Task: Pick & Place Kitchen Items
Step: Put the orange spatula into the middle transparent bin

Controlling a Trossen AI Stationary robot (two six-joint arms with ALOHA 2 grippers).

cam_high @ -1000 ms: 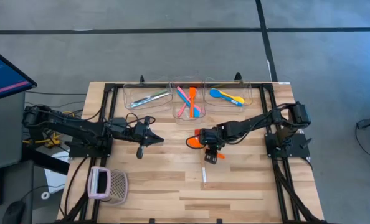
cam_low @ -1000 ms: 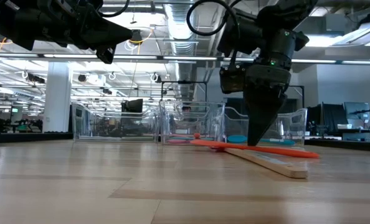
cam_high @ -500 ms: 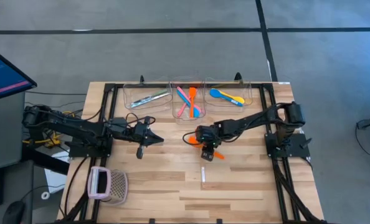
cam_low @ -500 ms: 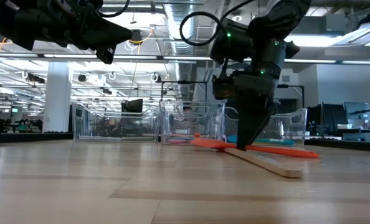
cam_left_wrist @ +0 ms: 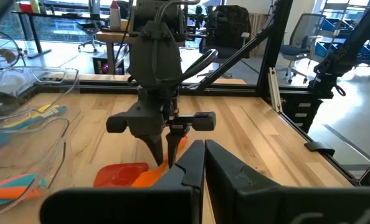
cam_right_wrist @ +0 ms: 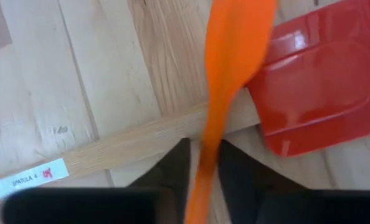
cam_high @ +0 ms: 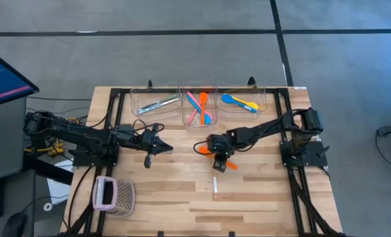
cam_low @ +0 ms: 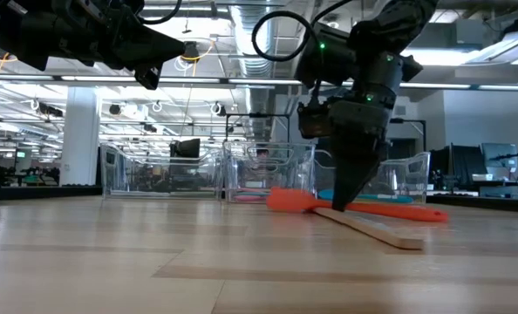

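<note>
An orange spoon (cam_right_wrist: 228, 74) lies crosswise over a red-headed spatula (cam_right_wrist: 322, 93), resting on its wooden handle (cam_right_wrist: 129, 146) next to the head. Both lie mid-table in the high view, spoon (cam_high: 202, 149) and spatula handle (cam_high: 216, 184). My right gripper (cam_right_wrist: 202, 180) stands over them, pointing down and closing on the spoon's handle. My left gripper (cam_high: 161, 147) hovers shut and empty to the left of them, well above the table. My right gripper is closing its two fingers around the orange spoon's slim handle (cam_right_wrist: 203, 163), one on each long edge. The fingers (cam_low: 342, 202) come from above, pointing down, and lie across the handle. The spoon stays low, lying over the spatula's wooden handle.
Three clear bins stand along the far edge: the left one (cam_high: 156, 103) with teal-handled cutlery, the middle one (cam_high: 199, 106) with pink, orange and blue spoons, the right one (cam_high: 240, 101) with blue and yellow spoons. A pink-and-white mesh basket (cam_high: 114, 195) sits near left.
My right gripper has moved a little toward the table's left edge, along the spoon, staying low over it. In the low view the orange-red end beside the spatula head now shows taller than before.
</note>
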